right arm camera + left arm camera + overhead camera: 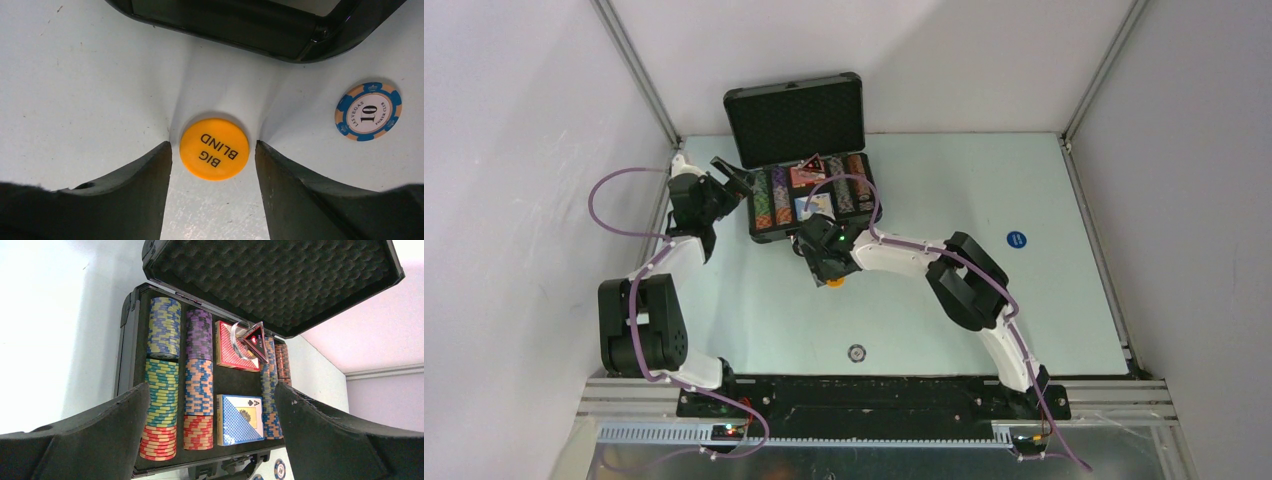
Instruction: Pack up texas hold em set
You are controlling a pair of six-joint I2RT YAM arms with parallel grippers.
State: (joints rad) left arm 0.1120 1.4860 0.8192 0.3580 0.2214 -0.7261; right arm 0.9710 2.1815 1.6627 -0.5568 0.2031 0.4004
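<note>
1. The set point(809, 190) was found in its open case point(769, 237) at the far side of the table point(1044, 320), left of centre, with the lid stood up.
2. Rows of chips point(162, 390) were packed in the case's slots. A red deck point(232, 347) and a blue deck point(240, 420) were lodged in the middle compartment, the red one nearer the lid.
3. A triangular marker point(255, 339) was propped, tilted, on the red deck.
4. The left gripper point(734, 176) was held beside the case's left end, its jaws spread wide with nothing between them.
5. The right gripper point(213, 145) was lowered to the table just in front of the case's handle point(225, 25).
6. An orange button point(214, 149) marked BIG BLIND was straddled by its jaws, which were closing, with a thin gap left on each side.
7. A blue chip point(368, 111) marked 10 was laid flat on the table near the button, outside the jaws.
</note>
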